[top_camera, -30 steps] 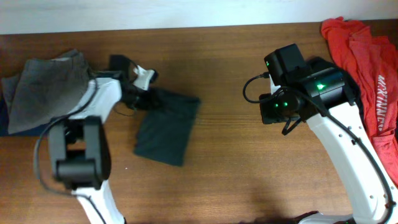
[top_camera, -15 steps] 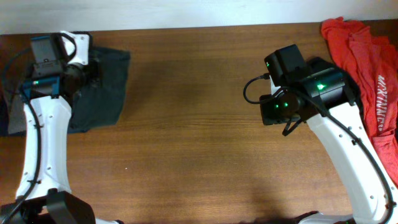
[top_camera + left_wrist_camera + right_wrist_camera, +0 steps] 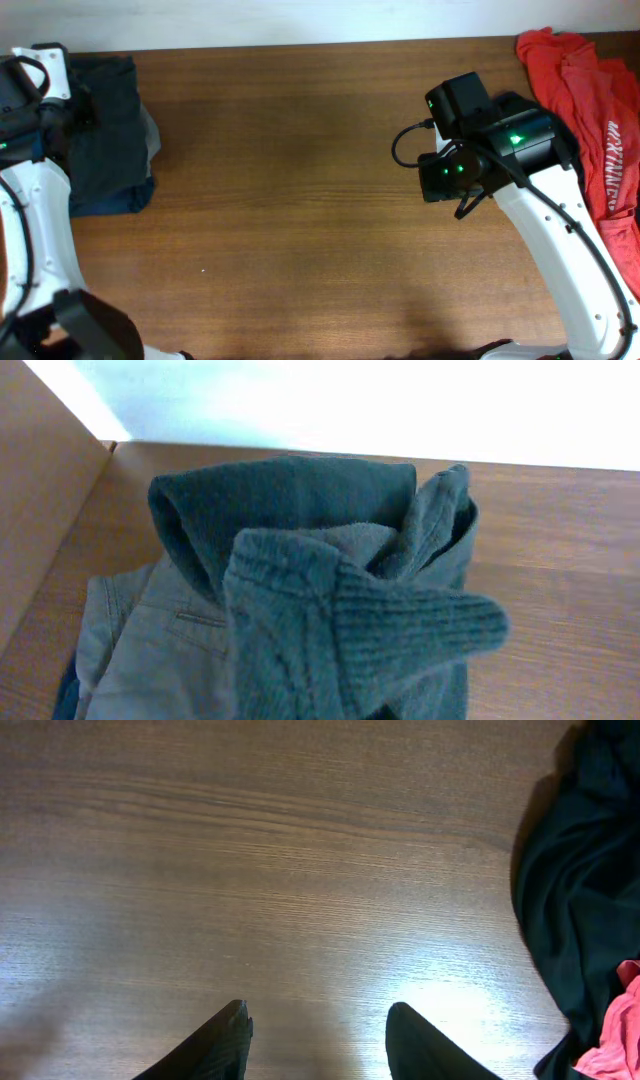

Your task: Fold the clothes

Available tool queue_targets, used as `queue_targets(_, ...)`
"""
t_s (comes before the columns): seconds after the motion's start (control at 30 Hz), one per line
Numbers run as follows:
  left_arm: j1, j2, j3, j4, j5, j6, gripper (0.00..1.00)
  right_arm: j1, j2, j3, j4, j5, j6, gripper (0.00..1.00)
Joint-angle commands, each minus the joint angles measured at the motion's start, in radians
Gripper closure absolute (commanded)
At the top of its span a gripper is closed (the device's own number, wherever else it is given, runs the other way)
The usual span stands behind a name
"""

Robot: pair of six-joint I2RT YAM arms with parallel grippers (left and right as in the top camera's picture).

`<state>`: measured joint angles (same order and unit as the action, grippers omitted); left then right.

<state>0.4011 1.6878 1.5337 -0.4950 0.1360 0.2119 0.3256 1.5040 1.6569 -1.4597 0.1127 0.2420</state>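
1. Two grippers, one table (image 3: 300,220).
2. Right gripper (image 3: 320,1025): nearest, right of centre, hovers over the wood. Its two fingers are apart with nothing between them.
3. One dark cloth (image 3: 570,900) lies at the right edge of the right wrist view.
4. Left gripper (image 3: 80,108): far-left corner, closed, pinching the black T-shirt (image 3: 110,140). Its fingers are hidden under bunched fabric.
5. One black T-shirt, folded, tops a pile at the far-left table edge. One pair of grey trousers (image 3: 140,650) lies beneath it, and one blue layer (image 3: 100,205) shows at the pile's near edge.
6. One red shirt (image 3: 585,110) with white lettering, crumpled, in the far-right corner, well apart from the pile.
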Motion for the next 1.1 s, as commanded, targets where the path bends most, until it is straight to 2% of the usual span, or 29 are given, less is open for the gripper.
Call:
queue_targets(0.0, 0.05, 0.081, 0.021, 0.037, 0.038, 0.013, 1.0, -0.007, -0.024, 0.01, -0.003, 0.019, 0.025, 0.51)
queue_targets(0.43, 0.178, 0.208, 0.021, 0.197, 0.043, 0.011, 1.0, -0.007, -0.024, 0.01, -0.002, 0.019, 0.029, 0.51)
queue_targets(0.47, 0.183, 0.212, 0.021, 0.214, 0.043, 0.011, 0.92, -0.007, -0.024, 0.01, -0.003, 0.019, 0.029, 0.51)
queue_targets(0.5, 0.189, 0.217, 0.021, 0.237, 0.043, 0.01, 0.55, -0.007, -0.024, 0.01, -0.003, 0.019, 0.029, 0.51)
queue_targets(0.53, 0.196, 0.218, 0.021, 0.258, 0.043, 0.011, 0.01, -0.007, -0.024, 0.01, -0.003, 0.019, 0.029, 0.51)
queue_targets(0.8, 0.197, 0.215, 0.06, 0.171, 0.043, 0.01, 0.01, -0.007, -0.024, 0.01, 0.005, 0.024, 0.027, 0.51)
queue_targets(0.97, 0.149, 0.19, 0.124, 0.078, 0.043, 0.01, 0.01, -0.007, -0.024, 0.01, 0.048, 0.027, 0.028, 0.38)
queue_targets(1.07, 0.058, 0.159, 0.166, -0.018, 0.043, 0.01, 0.01, -0.007, -0.024, 0.009, 0.125, 0.027, 0.028, 0.21)
